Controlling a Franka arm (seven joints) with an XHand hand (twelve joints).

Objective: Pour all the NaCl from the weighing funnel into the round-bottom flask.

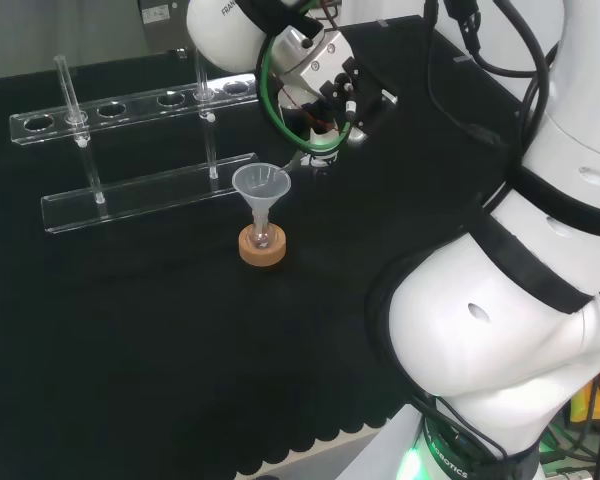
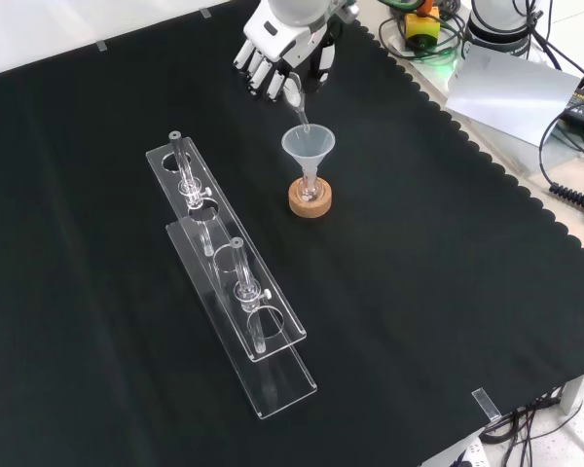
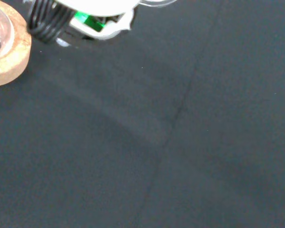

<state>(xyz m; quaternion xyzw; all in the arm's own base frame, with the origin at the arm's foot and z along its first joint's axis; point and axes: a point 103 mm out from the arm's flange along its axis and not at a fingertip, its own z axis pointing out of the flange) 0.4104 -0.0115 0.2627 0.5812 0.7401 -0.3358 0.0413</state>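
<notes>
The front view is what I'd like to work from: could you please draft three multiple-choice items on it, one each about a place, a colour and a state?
1. Where does the flask stand?
A. on a cork ring
B. in the rack
C. bare on the cloth

2. What colour is the ring?
A. red
B. tan
C. blue

3. How is the hand?
A. flat on the cloth
B. open, away from the ware
C. holding a weighing funnel tilted over the funnel

Answers: 1 A, the ring lies under the flask. 2 B, plain cork. 3 C, its spout points down into the funnel's mouth.
</notes>
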